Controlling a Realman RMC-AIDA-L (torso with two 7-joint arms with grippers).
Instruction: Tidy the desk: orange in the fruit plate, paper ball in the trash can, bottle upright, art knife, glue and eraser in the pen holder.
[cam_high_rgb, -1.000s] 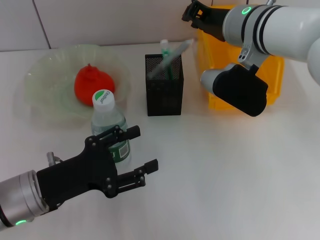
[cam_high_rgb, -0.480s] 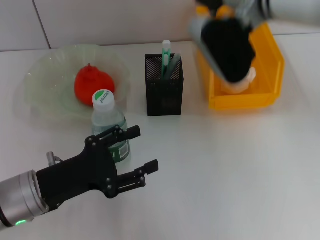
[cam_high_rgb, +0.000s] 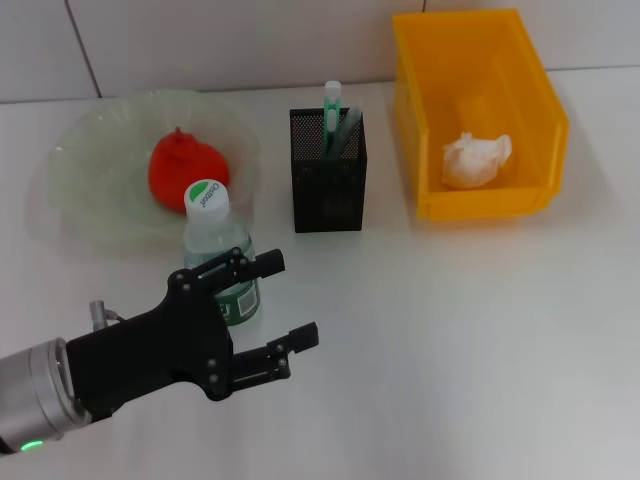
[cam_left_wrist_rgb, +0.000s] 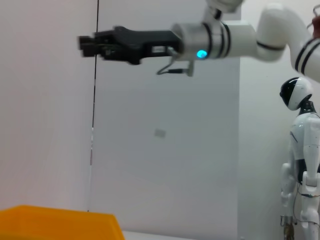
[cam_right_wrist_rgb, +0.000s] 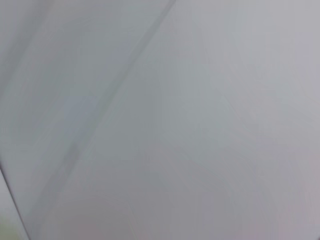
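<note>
Left gripper (cam_high_rgb: 285, 303) jaws beside upright bottle (cam_high_rgb: 218, 250)

Gone from above the trash can (cam_high_rgb: 540, 120) in the head view: the right gripper (cam_left_wrist_rgb: 100, 42), now raised high, leaving the paper ball (cam_high_rgb: 476, 160) uncovered inside

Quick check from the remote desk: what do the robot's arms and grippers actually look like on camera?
The left gripper is matte black with slim, screw-studded fingers, on a silver metal wrist with a small green light. The right gripper, seen in the left wrist view, is the same black build, on a glossy white arm with black bands, a lit teal ring and a thin cable loop.
</note>
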